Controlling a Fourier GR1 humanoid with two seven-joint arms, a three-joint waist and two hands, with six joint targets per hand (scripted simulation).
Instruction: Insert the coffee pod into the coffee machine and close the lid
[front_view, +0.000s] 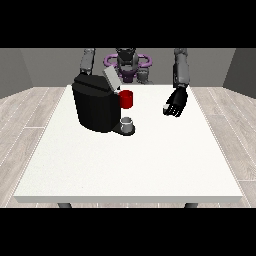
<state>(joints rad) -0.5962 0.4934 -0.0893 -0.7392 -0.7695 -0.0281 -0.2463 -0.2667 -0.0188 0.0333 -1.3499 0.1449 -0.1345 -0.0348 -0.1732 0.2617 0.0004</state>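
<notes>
Front edge of the big white desk (130, 185) sits closest to the camera, and most of that near half is just bare surface. Further back on the view's left half stands the black coffee machine (97, 106), with its grey lid (111, 79) flipped up and tilted back. Right at the machine's front there's a red thing at the machine (127, 99), and below it a small grey thing (127, 123) sitting on the machine's dark base, touching it. Could be the coffee pod, but I honestly can't tell for sure, so I'm leaving it as a grey thing. Over at the view's right, the robot hand (175, 104) hangs just over the desk, well apart from the machine. Its arm (180, 72) comes pretty much straight down from the shoulder, with the black hand angled a bit inward toward the machine. Fingers look loosely relaxed and pointing downward, holding a small pale grey thing. At the view's left, only the upper arm (88, 61) shows, dropping behind the machine; that side's hand is hidden, so no idea what its fingers are doing.
</notes>
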